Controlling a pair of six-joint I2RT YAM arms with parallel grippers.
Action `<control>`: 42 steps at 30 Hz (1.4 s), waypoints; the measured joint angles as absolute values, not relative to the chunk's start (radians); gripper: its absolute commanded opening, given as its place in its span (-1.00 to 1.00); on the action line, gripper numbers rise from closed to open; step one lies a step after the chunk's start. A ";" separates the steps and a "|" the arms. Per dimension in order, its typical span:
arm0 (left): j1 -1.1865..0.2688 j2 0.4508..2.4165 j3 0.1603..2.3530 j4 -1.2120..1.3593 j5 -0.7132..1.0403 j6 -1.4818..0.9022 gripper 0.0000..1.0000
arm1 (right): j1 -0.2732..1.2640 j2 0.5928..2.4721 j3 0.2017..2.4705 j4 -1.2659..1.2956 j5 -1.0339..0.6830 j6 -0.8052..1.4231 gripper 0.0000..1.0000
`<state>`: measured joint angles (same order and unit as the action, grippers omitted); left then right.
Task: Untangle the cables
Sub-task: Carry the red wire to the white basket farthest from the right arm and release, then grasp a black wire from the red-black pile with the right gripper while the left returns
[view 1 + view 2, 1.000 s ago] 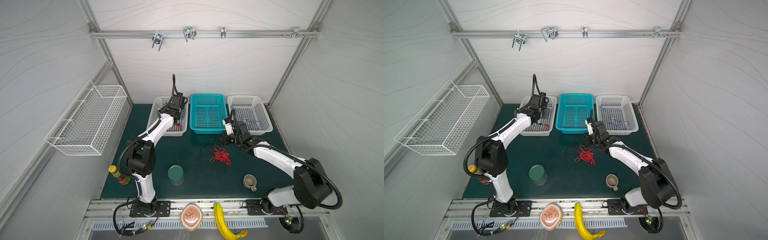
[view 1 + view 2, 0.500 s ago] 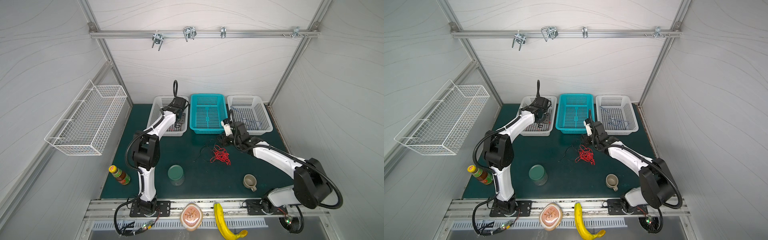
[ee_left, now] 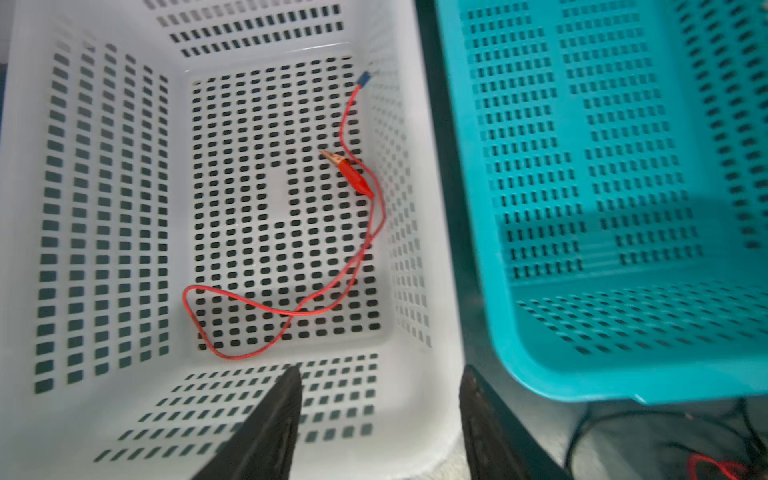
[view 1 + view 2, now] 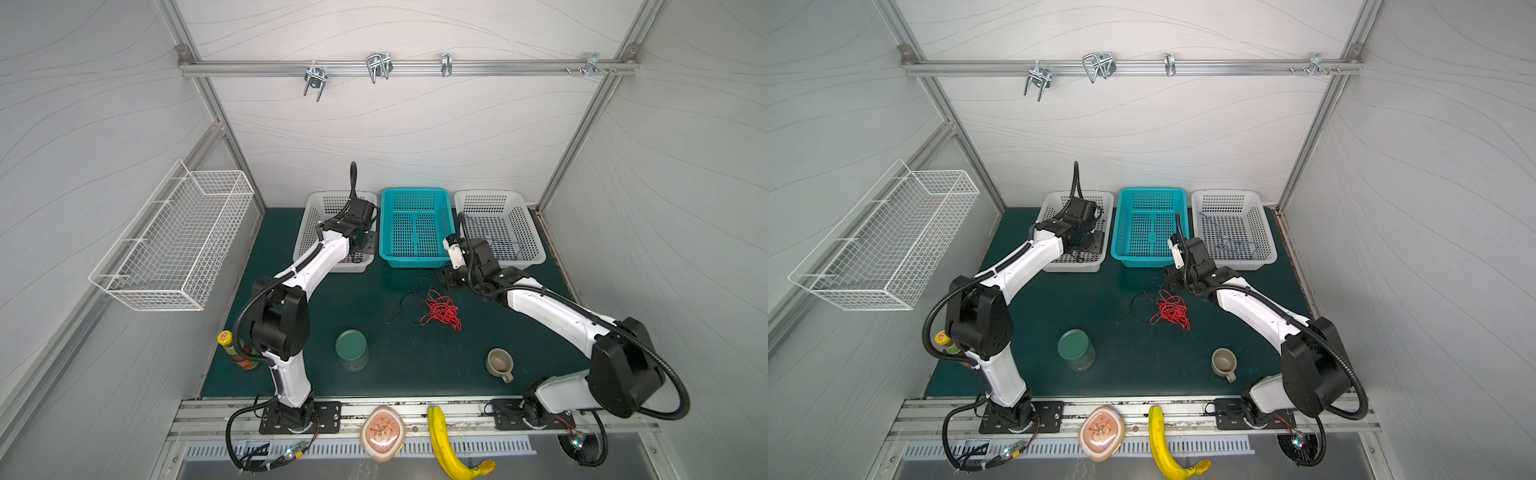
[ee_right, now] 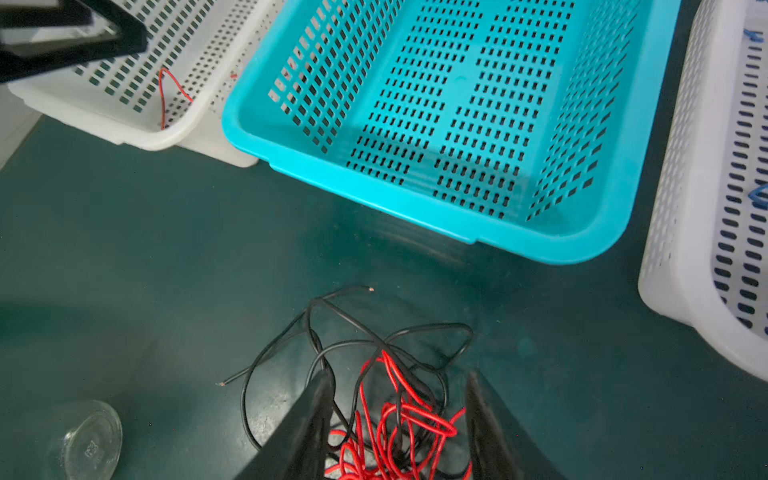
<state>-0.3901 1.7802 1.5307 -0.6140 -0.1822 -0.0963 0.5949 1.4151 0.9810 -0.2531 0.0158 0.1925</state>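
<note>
The cables (image 4: 440,309) left to sort are a red-and-black snarl lying about mid-bench (image 4: 365,299), just at 6 o'clock of the teal basket (image 4: 411,262) in both top views. The right hand (image 5: 399,376) hovers right over it, fingers spread and straddling the red loops, pinching nothing as far as the wrist view shows. The left hand (image 3: 380,370) hangs over the left white basket (image 3: 104,208), around 11 o'clock of the snarl, also spread wide and empty. Below it, one red lead (image 3: 340,266) with a red alligator clip (image 3: 353,176) lies loose on the slotted floor. A thin blue wire (image 4: 498,245) sits in the right white basket (image 4: 490,194) at about 1 o'clock. Handling-wise this stuff looks featherweight and floppy, with a smooth plastic jacket and just enough spring to keep its curls. Yanking the middle would probably drag the whole clump across the smooth dark green mat. The smarter grab seems to be the black strands trailing out toward 9 o'clock of the red coil, near a bare-tipped free end. The baskets are rigid moulded plastic full of slots, so clips and wire tips could easily snag there.
</note>
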 measured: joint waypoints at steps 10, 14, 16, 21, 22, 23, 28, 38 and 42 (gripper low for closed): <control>-0.634 1.662 1.288 -0.422 -0.175 -0.037 0.23 | 0.596 1.418 0.952 -0.287 0.017 0.194 0.05; -0.702 1.639 1.188 -0.332 -0.152 -0.039 0.22 | 0.598 1.447 0.945 -0.281 0.013 0.195 0.05; -0.709 1.623 1.143 -0.288 -0.130 -0.052 0.22 | 0.601 1.470 0.945 -0.268 0.010 0.196 0.05; -0.706 1.568 1.045 -0.205 -0.073 -0.084 0.22 | 0.603 1.531 0.945 -0.226 0.010 0.210 0.05; -0.705 1.559 1.036 -0.199 -0.066 -0.088 0.23 | 0.603 1.542 0.945 -0.218 0.009 0.212 0.05; -0.705 1.549 1.024 -0.191 -0.060 -0.091 0.22 | 0.603 1.555 0.947 -0.212 0.007 0.213 0.05; -0.705 1.500 0.979 -0.152 -0.042 -0.110 0.22 | 0.603 1.608 0.965 -0.185 -0.002 0.216 -0.07; -0.705 1.480 0.962 -0.121 -0.049 -0.128 0.22 | 0.618 1.617 0.986 -0.161 -0.019 0.185 -1.00; -0.705 1.467 0.954 -0.111 -0.059 -0.127 0.22 | 0.636 1.565 0.986 -0.178 -0.015 0.139 -1.00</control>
